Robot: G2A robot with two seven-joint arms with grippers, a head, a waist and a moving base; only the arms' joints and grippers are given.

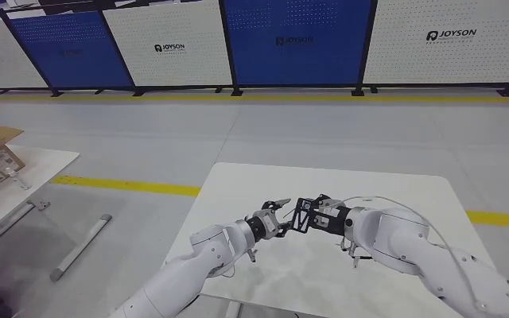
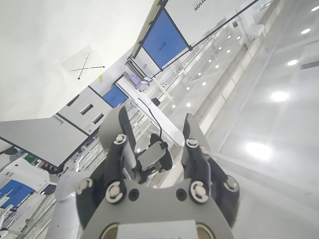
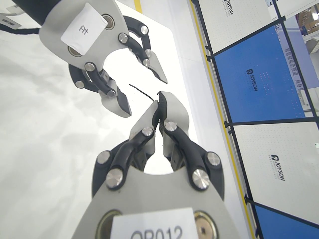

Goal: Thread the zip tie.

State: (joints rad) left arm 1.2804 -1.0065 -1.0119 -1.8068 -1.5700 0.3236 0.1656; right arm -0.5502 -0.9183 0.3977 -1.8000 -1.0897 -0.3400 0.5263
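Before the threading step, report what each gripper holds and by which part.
Right gripper pinches the zip tie at its head end; the long thin tail sticks out. Left gripper holds nothing.

Counted: 1 zip tie (image 3: 142,91); 2 end effectors, i.e. left end effector (image 3: 146,96) & right end effector (image 3: 158,100); 1 worktop (image 1: 382,191); 2 blue panels (image 1: 296,40) are seen behind.
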